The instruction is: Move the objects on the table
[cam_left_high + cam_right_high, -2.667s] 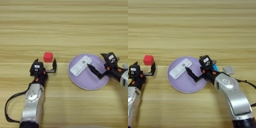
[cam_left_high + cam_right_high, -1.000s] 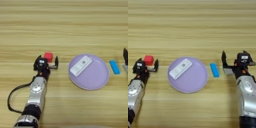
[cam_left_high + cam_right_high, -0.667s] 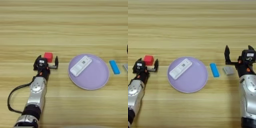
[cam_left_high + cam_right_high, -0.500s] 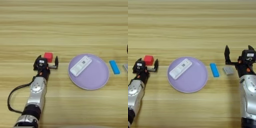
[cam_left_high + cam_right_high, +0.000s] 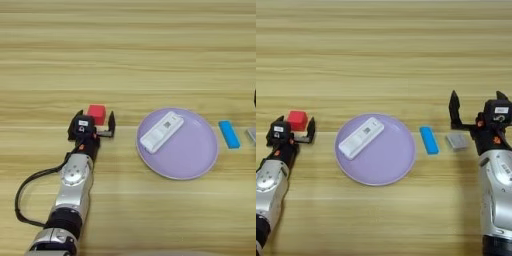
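While our two arms enter from the near edge of the table (image 5: pixel 150 45), their lower parts are cut off by the frame, so we see only the silver forearms and the black fingers. Our left gripper (image 5: pixel 92 123) lies at the left side with its fingers spread apart, and a black cable loops beside its forearm. Our right gripper (image 5: pixel 478 107) is at the right side, also with fingers standing wide and holding nothing; in the left eye view only a dark sliver of it shows at the right border.

Between the arms, the round lilac plate (image 5: pixel 197 162) rests flat on the wood. On it, toward its left half, the white oblong device (image 5: pixel 161 132) lies diagonally; its small window is hard for us to make out. Just right of the plate and apart from it is the small blue bar (image 5: pixel 429 139). Further right, the small grey flat piece (image 5: pixel 458 140) sits just beside the right gripper, below its left finger; we cannot tell if they touch. In the left eye view this piece is cut by the border.

A little farther, the small red cube (image 5: pixel 96 114) stands between the spread fingers of the left gripper, at their tips, and the gripper body hides its near lower edge
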